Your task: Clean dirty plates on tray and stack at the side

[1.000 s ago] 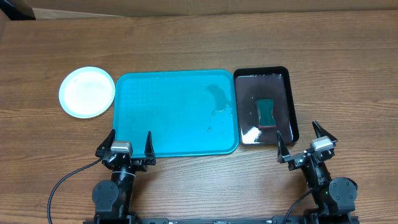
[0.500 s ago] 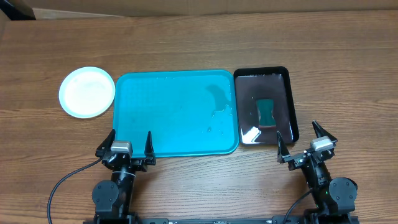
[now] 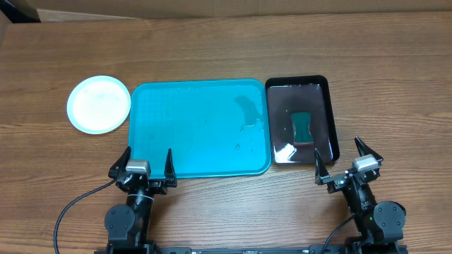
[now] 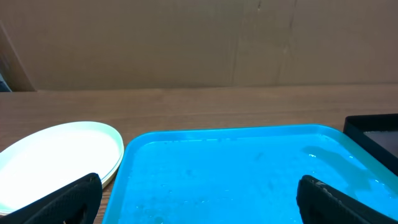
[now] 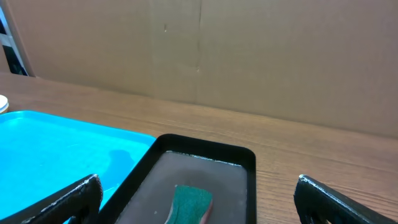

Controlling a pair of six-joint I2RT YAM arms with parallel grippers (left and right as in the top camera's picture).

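Holding still since a second ago, your left tool (image 3: pixel 148 156) and right tool (image 3: pixel 337 149) both rest spread. The turquoise tray (image 3: pixel 191 127) lies bare with the plates (image 3: pixel 99 104) at its left, so the task looks finished.

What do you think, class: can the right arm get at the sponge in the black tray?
Probably yes. The sponge lies uncovered in the black tray, just ahead of the right gripper; its fingers are spread, hold nothing, and nothing stands between.
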